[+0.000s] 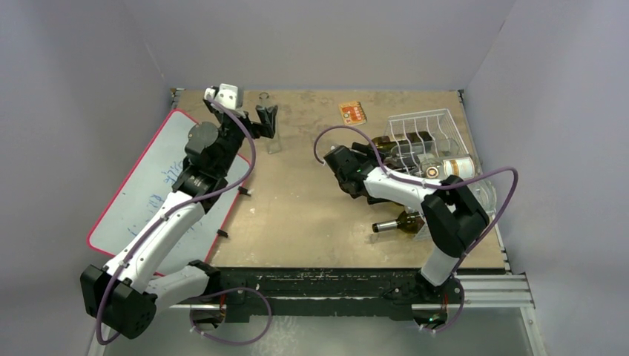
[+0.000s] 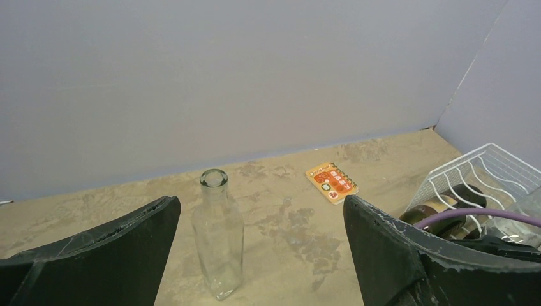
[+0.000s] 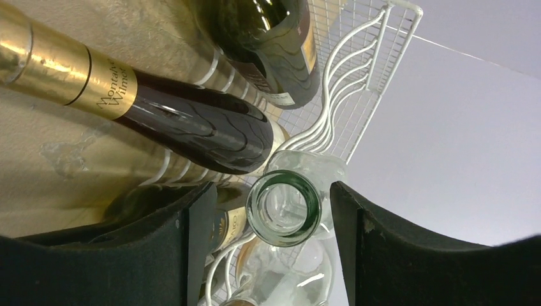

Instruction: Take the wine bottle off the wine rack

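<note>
The white wire wine rack (image 1: 432, 122) stands at the table's back right with several bottles lying in it. In the right wrist view its wavy cradles (image 3: 355, 76) hold a dark wine bottle with a gold foil neck (image 3: 185, 124) and another dark bottle (image 3: 271, 38) above it. A clear wine bottle's green-tinted mouth (image 3: 282, 208) points at the camera. My right gripper (image 3: 271, 186) is open, one finger on each side of that mouth with a small gap on both. My left gripper (image 2: 261, 199) is open over the table, far from the rack.
A clear empty glass bottle (image 2: 220, 242) stands upright just ahead of the left fingers. An orange notebook (image 1: 352, 112) lies at the back. A dark bottle (image 1: 397, 222) lies in the rack near the right arm's elbow. A red-edged whiteboard (image 1: 145, 189) lies at the left.
</note>
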### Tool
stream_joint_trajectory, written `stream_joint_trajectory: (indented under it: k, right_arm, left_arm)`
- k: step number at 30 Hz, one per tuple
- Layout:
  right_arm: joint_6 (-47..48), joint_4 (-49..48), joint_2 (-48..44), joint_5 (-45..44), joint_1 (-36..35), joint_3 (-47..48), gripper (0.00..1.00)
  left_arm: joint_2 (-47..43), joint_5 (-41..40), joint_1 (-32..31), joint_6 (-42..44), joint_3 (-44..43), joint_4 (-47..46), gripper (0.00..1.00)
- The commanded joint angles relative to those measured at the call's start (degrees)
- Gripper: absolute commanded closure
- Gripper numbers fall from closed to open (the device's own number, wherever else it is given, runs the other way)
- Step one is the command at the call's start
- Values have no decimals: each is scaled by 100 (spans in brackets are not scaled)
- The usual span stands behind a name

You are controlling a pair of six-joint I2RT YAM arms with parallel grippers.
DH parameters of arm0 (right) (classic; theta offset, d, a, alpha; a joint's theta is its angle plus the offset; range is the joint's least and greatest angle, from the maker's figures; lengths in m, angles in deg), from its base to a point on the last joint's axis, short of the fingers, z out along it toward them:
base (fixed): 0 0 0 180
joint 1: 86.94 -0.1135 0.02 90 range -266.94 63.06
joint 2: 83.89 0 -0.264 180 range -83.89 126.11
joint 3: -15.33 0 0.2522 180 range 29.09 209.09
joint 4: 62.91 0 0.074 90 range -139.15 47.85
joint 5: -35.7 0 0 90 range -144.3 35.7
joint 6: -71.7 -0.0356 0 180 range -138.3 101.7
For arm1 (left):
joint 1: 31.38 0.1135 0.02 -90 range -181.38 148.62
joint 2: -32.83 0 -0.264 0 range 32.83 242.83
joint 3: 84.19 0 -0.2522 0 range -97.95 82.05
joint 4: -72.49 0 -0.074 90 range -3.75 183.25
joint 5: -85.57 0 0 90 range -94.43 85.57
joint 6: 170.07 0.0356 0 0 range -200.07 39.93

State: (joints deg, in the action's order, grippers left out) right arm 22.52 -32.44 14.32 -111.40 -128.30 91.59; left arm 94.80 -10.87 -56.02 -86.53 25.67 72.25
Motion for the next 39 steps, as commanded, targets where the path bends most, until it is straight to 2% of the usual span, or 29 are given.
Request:
stream_joint_trajectory:
  k: [1,5,11,18,24,27,30,39]
  right_arm:
    - [390,-792,4,-341,-13,-246,32]
    - [690,-1402,30,-520,35,-391,32]
    - [872,-1899,-77,-434,187,-454,44]
    - [841,-1996,-125,-358,232,-447,66]
    - [313,-1474,-284,-294,230,-221,88]
    - [83,-1316,-436,-287,176,-68,96]
    - [32,-1296,-634,-282,86,11,100]
    - [-676,-587,-1317,64,25,607,100]
  left_arm:
    - [-183,-273,-156,293,10,-108,0]
    - [-190,-382,-297,398,14,-69,0]
    - [-195,-639,-537,553,31,-13,0]
    - [-172,-820,-720,734,65,15,0]
    - [-106,-882,-819,793,67,38,0]
    - [-114,-984,-821,788,70,55,0]
    - [-154,-1125,-831,801,107,14,0]
    - [-160,-1558,-831,850,243,-109,0]
